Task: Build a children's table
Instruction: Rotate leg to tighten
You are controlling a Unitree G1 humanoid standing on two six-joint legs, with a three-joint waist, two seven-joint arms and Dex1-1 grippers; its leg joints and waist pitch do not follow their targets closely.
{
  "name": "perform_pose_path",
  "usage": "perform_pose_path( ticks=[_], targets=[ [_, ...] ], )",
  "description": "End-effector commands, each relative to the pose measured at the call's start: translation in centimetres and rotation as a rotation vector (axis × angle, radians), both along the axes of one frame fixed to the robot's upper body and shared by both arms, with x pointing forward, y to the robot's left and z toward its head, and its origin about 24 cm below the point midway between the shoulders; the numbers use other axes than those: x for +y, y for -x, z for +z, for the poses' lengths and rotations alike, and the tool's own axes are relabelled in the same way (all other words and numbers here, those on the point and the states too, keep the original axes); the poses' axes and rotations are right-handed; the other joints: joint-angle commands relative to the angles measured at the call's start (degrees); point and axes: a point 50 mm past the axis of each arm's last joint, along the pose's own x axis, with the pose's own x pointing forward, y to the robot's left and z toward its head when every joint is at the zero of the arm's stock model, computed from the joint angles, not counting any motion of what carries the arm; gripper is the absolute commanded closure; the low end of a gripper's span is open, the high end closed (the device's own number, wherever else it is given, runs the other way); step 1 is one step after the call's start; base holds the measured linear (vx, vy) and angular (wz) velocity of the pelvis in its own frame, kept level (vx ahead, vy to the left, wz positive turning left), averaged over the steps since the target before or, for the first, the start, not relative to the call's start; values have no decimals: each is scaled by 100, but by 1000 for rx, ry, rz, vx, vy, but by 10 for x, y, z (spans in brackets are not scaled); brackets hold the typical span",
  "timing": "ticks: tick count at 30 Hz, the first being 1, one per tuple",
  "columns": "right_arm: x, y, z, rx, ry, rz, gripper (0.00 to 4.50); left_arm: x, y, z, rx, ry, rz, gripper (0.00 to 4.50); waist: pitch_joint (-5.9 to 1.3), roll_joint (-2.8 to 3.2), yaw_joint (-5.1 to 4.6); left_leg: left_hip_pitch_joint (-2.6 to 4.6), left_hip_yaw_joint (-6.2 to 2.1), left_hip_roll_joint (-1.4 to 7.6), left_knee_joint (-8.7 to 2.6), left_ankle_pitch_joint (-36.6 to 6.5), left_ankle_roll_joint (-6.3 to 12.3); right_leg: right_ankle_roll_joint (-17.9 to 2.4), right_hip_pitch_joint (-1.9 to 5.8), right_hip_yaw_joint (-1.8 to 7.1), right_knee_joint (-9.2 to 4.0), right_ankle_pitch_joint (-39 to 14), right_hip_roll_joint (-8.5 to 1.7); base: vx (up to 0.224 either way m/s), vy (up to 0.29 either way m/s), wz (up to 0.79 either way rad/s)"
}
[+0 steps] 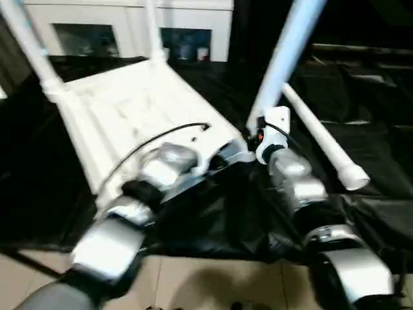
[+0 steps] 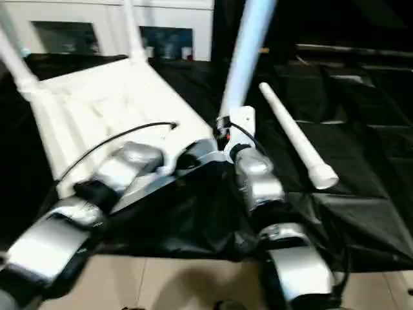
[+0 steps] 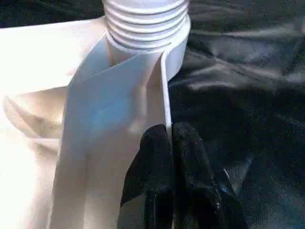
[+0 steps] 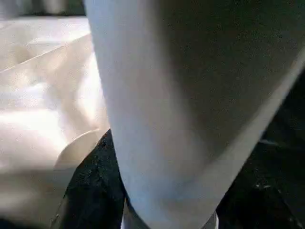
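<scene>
Currently the white plastic rectangular tabletop [image 1: 139,106] lies underside-up on black sheeting [image 1: 361,161], left gripper [image 3: 167,143] clenched on a thin rib at its near corner, right gripper [image 1: 258,137] grasping the white tapered leg [image 1: 284,58] standing in that corner's socket, another leg [image 1: 322,139] lying beside.

The table top [image 1: 135,110] lies underside up on the sheet [image 1: 381,161], left of centre. Legs stand in its far-left [image 1: 29,39], far [image 1: 151,32] and near-right [image 1: 284,58] corners. A loose leg [image 1: 322,139] lies on the sheet to the right. Cabinets [image 1: 129,29] stand behind. Tiled floor [image 1: 213,281] lies in front.
</scene>
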Motion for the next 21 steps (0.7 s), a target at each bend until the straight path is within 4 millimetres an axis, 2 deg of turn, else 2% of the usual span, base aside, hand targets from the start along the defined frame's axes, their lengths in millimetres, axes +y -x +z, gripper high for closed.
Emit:
perform_pose_path(
  ticks=[1, 2, 3, 4, 5, 6, 7, 8, 9, 11, 14, 15, 16, 17, 21],
  targets=[
    [18, 42, -71, 365, 89, 245, 258, -9, 10, 0, 11, -2, -155, 450, -187, 69, 57, -103, -2, 256, -396, -1228, 649, -1547, 233, 339, -416, -986, -434, 59, -32, 1],
    [15, 43, -70, 369, 96, 281, 258, -6, 12, 1, 7, 3, -185, 450, -182, 71, 60, -101, 4, 265, -392, -1163, 679, -1603, 236, 341, -407, -862, -425, 59, -32, 1],
    [8, 45, -69, 373, 106, 339, 258, -1, 17, 3, 8, 19, -245, 450, -209, 85, 66, -106, 24, 270, -367, -863, 732, -1724, 272, 332, -340, -361, -415, 58, -32, 0],
    [8, 45, -69, 373, 106, 339, 258, -1, 17, 3, 8, 19, -245, 450, -209, 85, 66, -106, 24, 270, -367, -863, 732, -1724, 272, 332, -340, -361, -415, 0, 0, 0],
    [4, 47, -68, 376, 110, 381, 258, 4, 19, 4, 12, 20, -277, 450, -223, 5, 45, -101, 51, 271, -345, -715, 790, -1773, 283, 325, -317, -82, -399, 52, -22, -1],
    [-1, 49, -66, 377, 113, 435, 258, 8, 23, 5, 20, 35, -321, 450, -227, 54, 65, -87, 64, 267, -332, -562, 834, -1808, 288, 324, -285, 96, -404, 0, 0, 0],
    [-6, 54, -64, 377, 119, 507, 258, 15, 27, 6, 26, 39, -358, 450, -228, 29, 69, -88, 68, 278, -325, -456, 895, -1833, 303, 314, -272, 204, -403, 60, -10, -1],
    [-10, 57, -63, 378, 123, 556, 258, 20, 30, 7, 30, 41, -383, 450, -229, 43, 90, -94, 69, 285, -320, -390, 925, -1828, 315, 306, -256, 272, -394, 0, 0, 0],
    [-14, 61, -63, 386, 127, 601, 258, 25, 32, 7, 37, 31, -400, 450, -235, 36, 105, -82, 92, 297, -297, -244, 1016, -1813, 304, 308, -234, 500, -381, 0, 0, 0],
    [-20, 67, -62, 401, 133, 657, 258, 32, 36, 8, 51, 24, -430, 450, -241, 55, 144, -48, 98, 316, -287, -124, 1094, -1814, 281, 297, -204, 629, -376, 0, 0, 0],
    [-27, 71, -63, 418, 154, 702, 258, 38, 41, 10, 78, 30, -462, 450, -210, 52, 192, -8, 134, 343, -328, -416, 952, -1778, 246, 300, -246, 105, -381, 0, 0, 0],
    [-31, 73, -64, 418, 174, 714, 258, 42, 42, 11, 83, 29, -478, 450, -205, 66, 209, 8, 146, 345, -341, -553, 822, -1750, 233, 308, -262, -126, -383, 0, 0, 0],
    [-32, 73, -64, 416, 183, 717, 258, 43, 42, 11, 84, 22, -479, 450, -206, 59, 206, 10, 148, 350, -351, -596, 763, -1737, 236, 310, -264, -189, -380, 0, 0, 0],
    [-32, 73, -64, 415, 187, 718, 258, 43, 42, 11, 84, 19, -479, 450, -198, 52, 205, 22, 157, 343, -364, -714, 618, -1704, 226, 322, -276, -314, -373, 0, 0, 0],
    [-30, 73, -62, 396, 174, 706, 258, 43, 41, 11, 74, 11, -467, 450, -210, 49, 204, 19, 165, 318, -356, -661, 524, -1682, 243, 338, -265, -171, -372, 0, 0, 0]
  ],
)
